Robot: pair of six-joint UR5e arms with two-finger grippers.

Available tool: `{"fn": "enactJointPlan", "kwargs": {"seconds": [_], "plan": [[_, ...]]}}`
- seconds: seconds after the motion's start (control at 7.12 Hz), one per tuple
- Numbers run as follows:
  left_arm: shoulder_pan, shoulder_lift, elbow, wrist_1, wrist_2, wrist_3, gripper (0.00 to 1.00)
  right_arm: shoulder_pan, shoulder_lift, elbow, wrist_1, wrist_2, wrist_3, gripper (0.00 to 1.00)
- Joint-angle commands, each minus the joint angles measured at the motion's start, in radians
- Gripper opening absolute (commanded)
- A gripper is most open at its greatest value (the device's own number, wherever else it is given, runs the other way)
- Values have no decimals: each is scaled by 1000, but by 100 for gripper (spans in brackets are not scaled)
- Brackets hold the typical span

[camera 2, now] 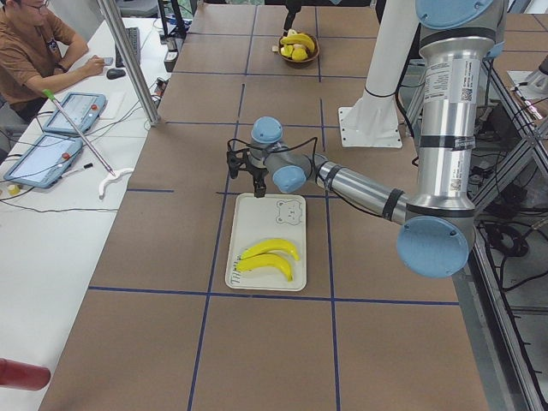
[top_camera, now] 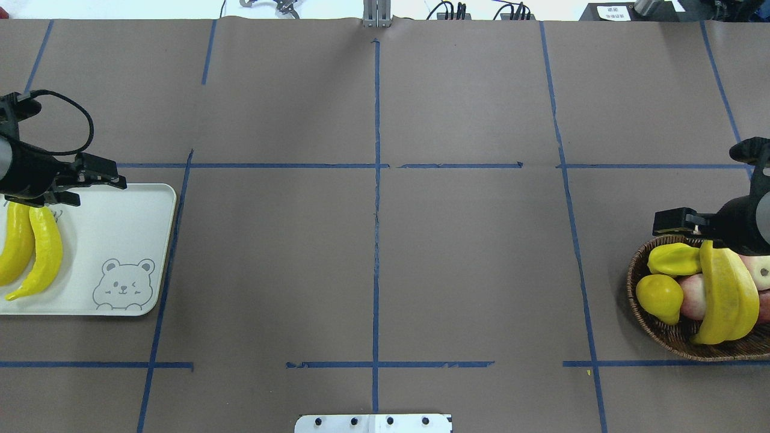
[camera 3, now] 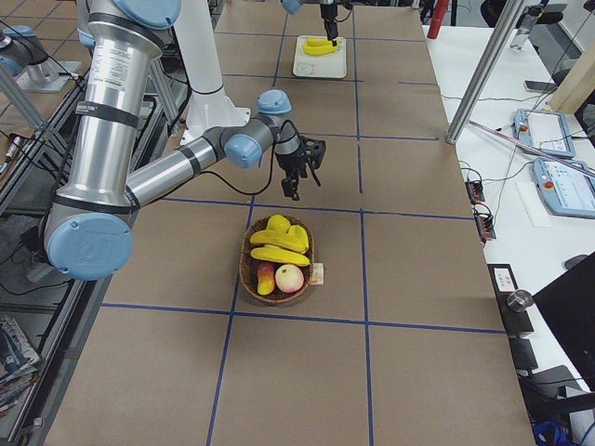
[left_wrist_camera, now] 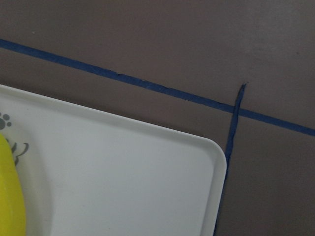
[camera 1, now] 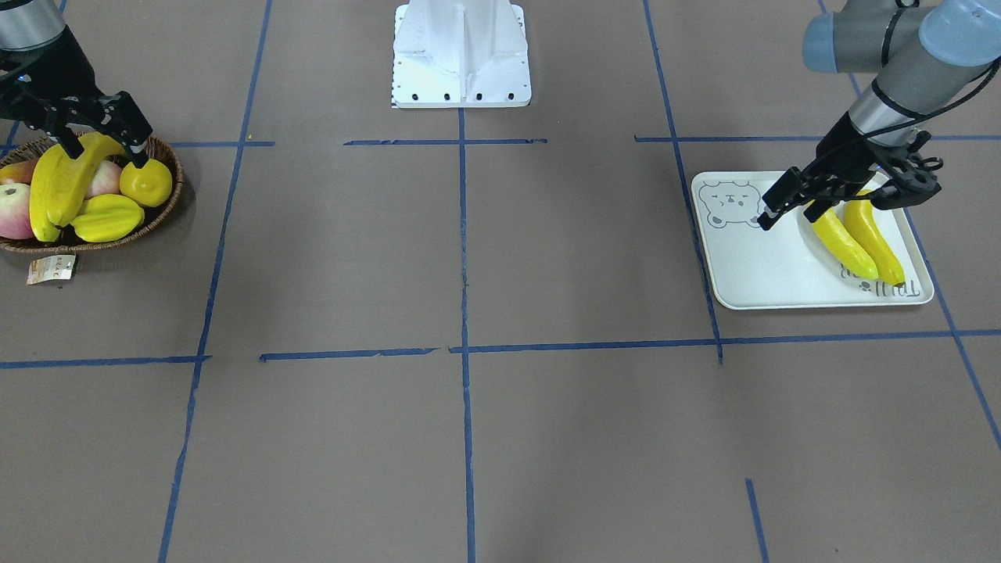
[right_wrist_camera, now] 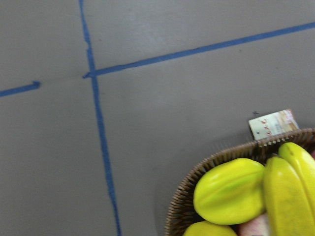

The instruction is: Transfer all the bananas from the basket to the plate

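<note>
2 bananas [camera 1: 843,244] on plate [camera 1: 751,270], 2 in basket [top_camera: 659,334] (amid other fruit [camera 1: 107,217]).

Plate [top_camera: 129,207] left, basket [top_camera: 648,328] right, well apart on the surface [top_camera: 373,270].
Two bananas [top_camera: 43,249] lie on the plate; two more bananas [top_camera: 728,294] lie in the basket on other fruit [top_camera: 660,294].

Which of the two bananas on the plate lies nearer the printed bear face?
The inner banana, lying between the other banana and the bear face.
</note>
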Motion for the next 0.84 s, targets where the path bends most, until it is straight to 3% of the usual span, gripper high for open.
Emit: {"fn": "enactJointPlan", "kwargs": {"seconds": [0.0, 0.7], "plan": [[63, -45, -3, -1, 6, -72, 100, -61, -24, -8, -130, -47, 0, 100], [84, -73, -3, -1, 9, -91, 100, -115, -61, -77, -128, -29, -74, 100]]}}
